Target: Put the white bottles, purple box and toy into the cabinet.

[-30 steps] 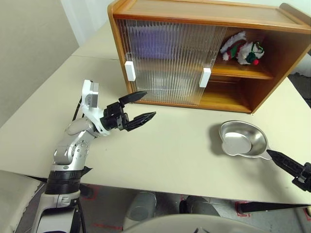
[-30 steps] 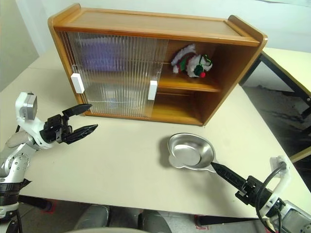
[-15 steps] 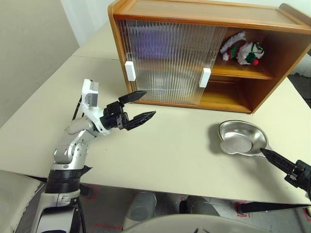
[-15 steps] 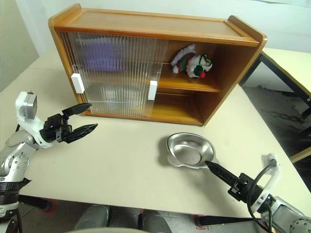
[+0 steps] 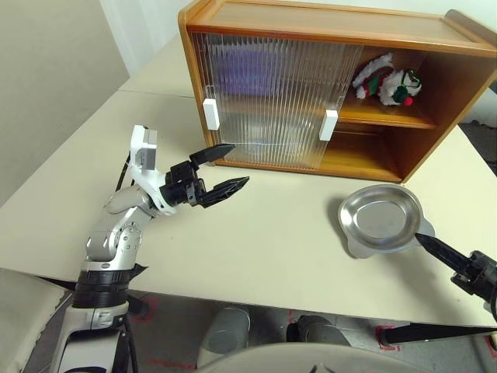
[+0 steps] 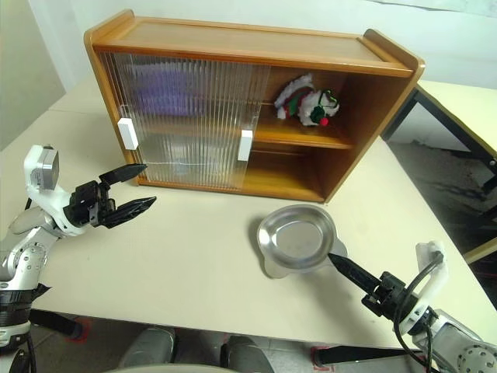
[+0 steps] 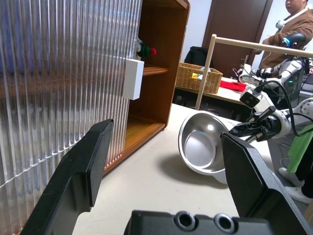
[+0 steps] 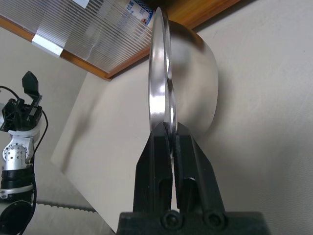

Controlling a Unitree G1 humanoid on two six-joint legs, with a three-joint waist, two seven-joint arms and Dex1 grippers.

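Note:
The cabinet [image 5: 334, 23] stands at the back of the table with both ribbed doors slid left and its right half open. The toy [image 5: 387, 80] lies on the upper shelf there. A blurred purple patch behind the doors is the purple box [image 5: 247, 74]. The white bottles are hidden behind the doors, apart from a smear of blue print [image 8: 139, 10]. My right gripper [image 5: 423, 239] is shut on the rim of a steel bowl [image 5: 380, 221], which is tipped up on edge. My left gripper [image 5: 239, 164] hovers open in front of the left door, holding nothing.
The table's front edge runs just below both arms. A second table [image 6: 466, 101] stands to the right across a gap. Beyond the cabinet, a wicker basket [image 7: 198, 78] sits on another table and a person [image 7: 298, 19] sits further back.
My right gripper has shut on the steel bowl's rim. The bowl has tipped up from lying flat and shifted slightly left. The left arm has stayed put.

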